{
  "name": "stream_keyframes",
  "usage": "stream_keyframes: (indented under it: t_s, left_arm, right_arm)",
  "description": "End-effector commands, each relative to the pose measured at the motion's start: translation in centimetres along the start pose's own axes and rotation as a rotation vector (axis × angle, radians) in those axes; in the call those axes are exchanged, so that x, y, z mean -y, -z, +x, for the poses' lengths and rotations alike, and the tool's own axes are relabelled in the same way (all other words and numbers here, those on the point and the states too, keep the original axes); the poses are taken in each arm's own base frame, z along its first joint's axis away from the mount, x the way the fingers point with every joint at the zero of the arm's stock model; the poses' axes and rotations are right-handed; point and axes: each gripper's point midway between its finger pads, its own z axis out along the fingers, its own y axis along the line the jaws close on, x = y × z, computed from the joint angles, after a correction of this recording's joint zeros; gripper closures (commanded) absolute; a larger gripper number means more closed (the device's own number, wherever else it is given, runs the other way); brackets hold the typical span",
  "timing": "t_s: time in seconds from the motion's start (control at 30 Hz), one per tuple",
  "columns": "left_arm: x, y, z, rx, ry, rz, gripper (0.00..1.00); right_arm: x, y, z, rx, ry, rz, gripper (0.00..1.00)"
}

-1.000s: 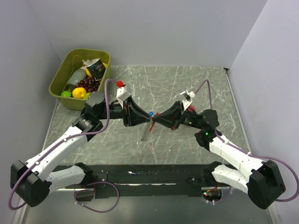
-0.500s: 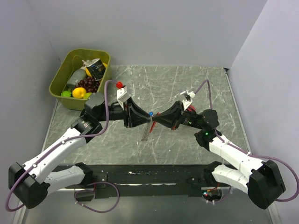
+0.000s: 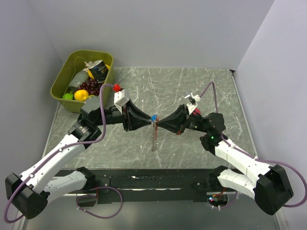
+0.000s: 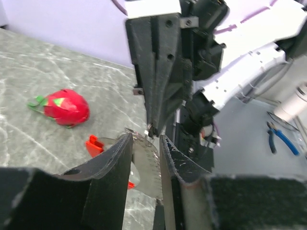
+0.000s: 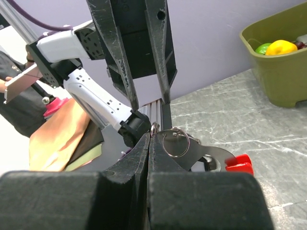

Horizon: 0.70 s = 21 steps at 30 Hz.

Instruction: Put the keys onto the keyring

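My right gripper is shut on a small silvery ring of the keyring. Below it hang a flat metal plate, a larger ring and the red clip. From above, the bunch hangs straight down between the two grippers. My left gripper faces the right one tip to tip. Its jaws stand a little apart, with the plate showing between them. A key's blue head sits where the tips meet. I cannot tell what holds it.
A round red toy fruit lies on the marble table behind the right arm. An olive bin with toy food stands at the back left. Walls close in the left, back and right.
The left gripper has drawn back to the left and up a little. The keyring bunch, slanted towards the table before, now hangs straight down. The right gripper has barely moved.
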Motion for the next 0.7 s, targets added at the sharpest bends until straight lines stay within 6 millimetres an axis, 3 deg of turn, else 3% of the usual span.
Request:
stream_keyframes:
  t_s: [0.0,0.5,0.67]
  left_arm:
    - [1.8,0.0,0.2,-0.009,-0.038,0.129,0.66]
    - [1.0,-0.8,1.1,-0.036,-0.017,0.138,0.73]
    - [0.9,-1.0,1.0,-0.031,-0.02,0.134,0.8]
  right_arm:
    - [-2.3,-0.3,-2.3,0.052,0.105,-0.079,1.0]
    - [-2.1,-0.6,-2.2,0.043,0.1,-0.088,1.0]
    - [-1.9,-0.6,-2.0,0.042,0.089,-0.086,1.0]
